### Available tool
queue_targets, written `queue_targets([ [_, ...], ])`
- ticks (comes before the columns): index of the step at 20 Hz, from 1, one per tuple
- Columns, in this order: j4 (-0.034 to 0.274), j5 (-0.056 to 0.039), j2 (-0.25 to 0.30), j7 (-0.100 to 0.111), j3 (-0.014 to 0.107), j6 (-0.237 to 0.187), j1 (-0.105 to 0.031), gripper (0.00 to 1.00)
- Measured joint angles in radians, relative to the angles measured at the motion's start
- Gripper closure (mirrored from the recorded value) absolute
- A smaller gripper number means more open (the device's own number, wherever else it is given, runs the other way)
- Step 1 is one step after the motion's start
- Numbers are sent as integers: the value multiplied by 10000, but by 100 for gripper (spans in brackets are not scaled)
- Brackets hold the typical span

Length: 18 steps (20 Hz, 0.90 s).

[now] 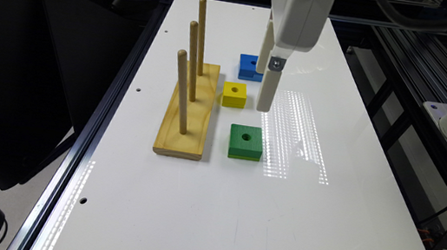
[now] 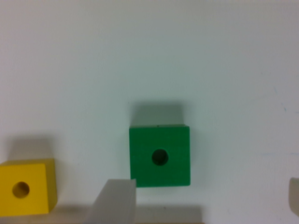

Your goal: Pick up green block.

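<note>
The green block (image 1: 246,142) is seen lying flat on the white table (image 1: 203,209), a little below the centre of the exterior frame, just to the right of the wooden peg stand (image 1: 187,111) and apart from it. In the wrist view the green block (image 2: 160,155) sits slightly below the centre of the frame, its round hole facing up. The yellow block (image 1: 235,94) lies above it in the exterior frame, the blue block (image 1: 251,67) higher still — both well clear of it.

The gripper (image 1: 266,85) hangs in the upper middle of the exterior frame, above the table and beside the yellow block, not over the green one. Its fingers are spread wide: one fingertip (image 2: 114,200) shows at the lower edge of the wrist picture and the other at the far right edge, with nothing held between them.

The block appears to be painted wood — stiff, light, and not fragile, so a firm squeeze should be tolerated. The painted faces may be somewhat slick. A lighter green layer is visible along its bottom edge. The best hold is judged to be across two opposite flat side faces, centred on the hole, with the fingers lowered well down the sides. Its edges lie roughly square to the wrist frame, so little rotation seems needed.
</note>
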Motion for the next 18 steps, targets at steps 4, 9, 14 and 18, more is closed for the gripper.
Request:
queue_targets([
  [4,1,-18,158,0,-1,34,-5,0],
  [9,3,-25,222,0,-6,65,-9,0],
  [14,-8,-58,385,0,-9,161,-9,0],
  [18,-3,-231,909,3,-54,654,-16,0],
])
